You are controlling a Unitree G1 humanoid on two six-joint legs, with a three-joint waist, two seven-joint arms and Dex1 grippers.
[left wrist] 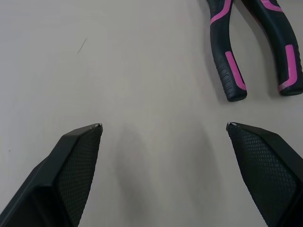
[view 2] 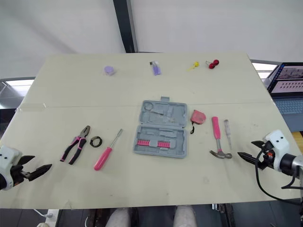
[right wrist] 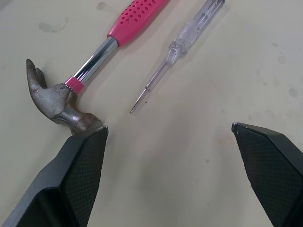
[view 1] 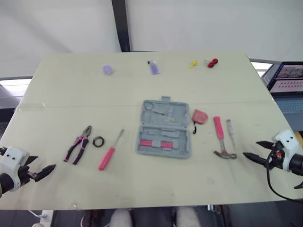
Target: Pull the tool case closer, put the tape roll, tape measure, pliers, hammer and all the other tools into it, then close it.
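Both hang wide open with nothing in them: my left gripper (left wrist: 163, 126) near the pliers (view 1: 78, 144), my right gripper (right wrist: 169, 126) just beside the hammer (view 1: 220, 138). Tool case (view 1: 164, 128) lies open mid-desk (view 1: 71, 94), well apart from both.

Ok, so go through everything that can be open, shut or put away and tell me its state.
Tool case: open, lying flat.
Pliers: handles spread, outside the case.
Tape roll: outside the case.
Tape measure: outside the case.
Hammer: lying flat, outside the case.
Left gripper: open, empty.
Right gripper: open, empty.
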